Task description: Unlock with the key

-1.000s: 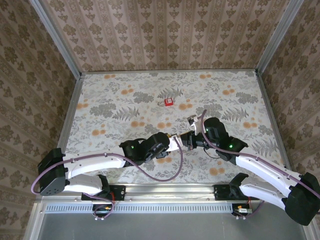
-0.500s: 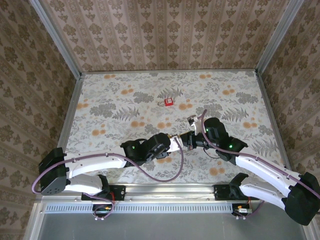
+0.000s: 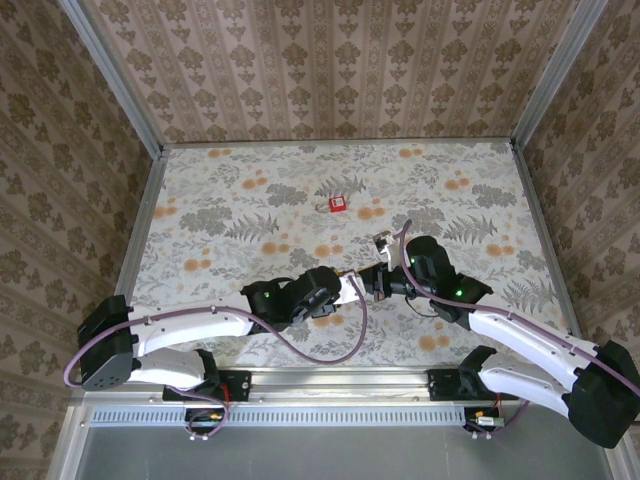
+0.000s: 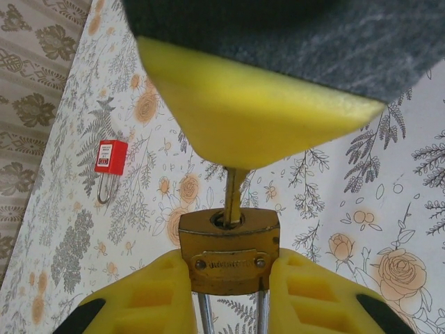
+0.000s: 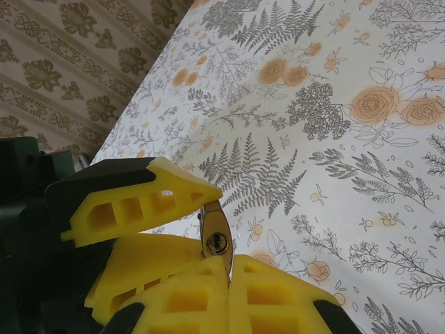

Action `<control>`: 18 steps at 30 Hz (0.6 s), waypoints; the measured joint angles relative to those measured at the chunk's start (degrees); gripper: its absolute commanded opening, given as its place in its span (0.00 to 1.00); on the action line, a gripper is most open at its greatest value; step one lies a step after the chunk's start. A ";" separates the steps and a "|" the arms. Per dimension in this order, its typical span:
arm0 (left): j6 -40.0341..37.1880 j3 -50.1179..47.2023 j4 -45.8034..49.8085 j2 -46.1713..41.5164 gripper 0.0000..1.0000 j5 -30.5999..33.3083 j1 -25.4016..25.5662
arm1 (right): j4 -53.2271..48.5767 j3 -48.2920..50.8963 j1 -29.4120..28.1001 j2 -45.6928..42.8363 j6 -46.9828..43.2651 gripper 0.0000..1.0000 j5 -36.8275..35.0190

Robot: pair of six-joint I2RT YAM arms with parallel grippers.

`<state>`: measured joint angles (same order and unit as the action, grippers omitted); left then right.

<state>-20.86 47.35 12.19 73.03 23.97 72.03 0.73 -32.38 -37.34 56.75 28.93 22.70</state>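
progress: key (image 4: 233,196) held at the keyhole of the brass padlock (image 4: 229,247), both shackle (image 4: 203,314) legs in the body; turn judged not yet done | left fingers (image 4: 156,296) clamped on padlock body | right fingers (image 5: 278,292) clamped on key head | lock held above bench (image 3: 200,200), between both arms

Dull, scuffed brass padlock (image 4: 229,252) with shiny steel shackle legs (image 4: 204,314); a brass-coloured metal key (image 4: 233,198). Matt yellow plastic finger pads (image 4: 149,299). Small glossy red plastic padlock (image 4: 111,156). Matt floral-printed table covering (image 4: 389,209).
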 measured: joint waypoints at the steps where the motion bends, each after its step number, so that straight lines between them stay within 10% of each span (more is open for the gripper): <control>1: 0.00 0.00 0.00 0.00 0.23 0.07 0.00 | 0.00 0.00 -0.02 0.00 0.00 0.00 0.00; 18: -0.02 0.00 0.68 0.26 0.22 0.11 0.00 | 0.46 0.11 -0.68 0.76 0.87 0.00 -0.07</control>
<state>-20.88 47.35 12.86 73.30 24.08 72.03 1.19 -32.27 -38.02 57.52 29.80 22.63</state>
